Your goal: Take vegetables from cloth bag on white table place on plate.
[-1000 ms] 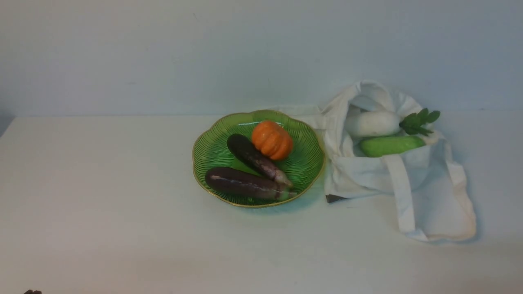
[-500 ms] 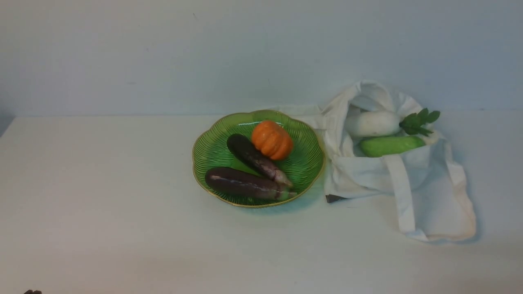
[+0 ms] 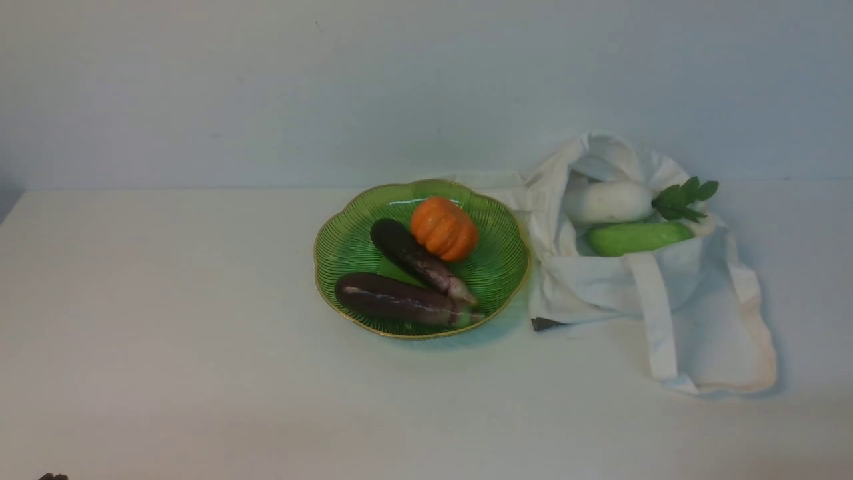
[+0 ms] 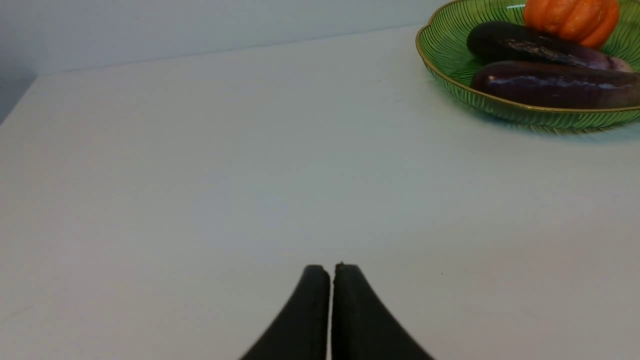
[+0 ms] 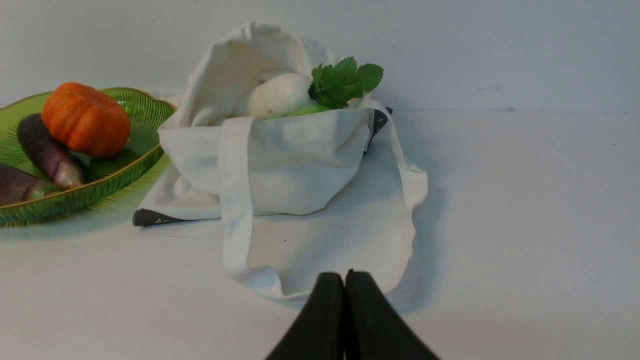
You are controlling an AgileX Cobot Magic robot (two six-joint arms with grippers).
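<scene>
On plate (image 3: 343, 250): long purple eggplant (image 3: 396, 299). In cloth bag (image 3: 706, 333): white radish (image 3: 606, 201), cucumber (image 3: 638, 237), both outstanding. Left gripper (image 4: 331, 272), right gripper (image 5: 344, 280): clenched, empty.

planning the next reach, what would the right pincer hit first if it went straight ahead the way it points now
Probably the cloth bag: the shut right pincer points at its flat lower flap and strap, with the white radish higher behind. Depth is hard to judge.

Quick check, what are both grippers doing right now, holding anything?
Left gripper: closed, empty, low over the white table.
Right gripper: closed, empty, just short of the cloth bag.
</scene>
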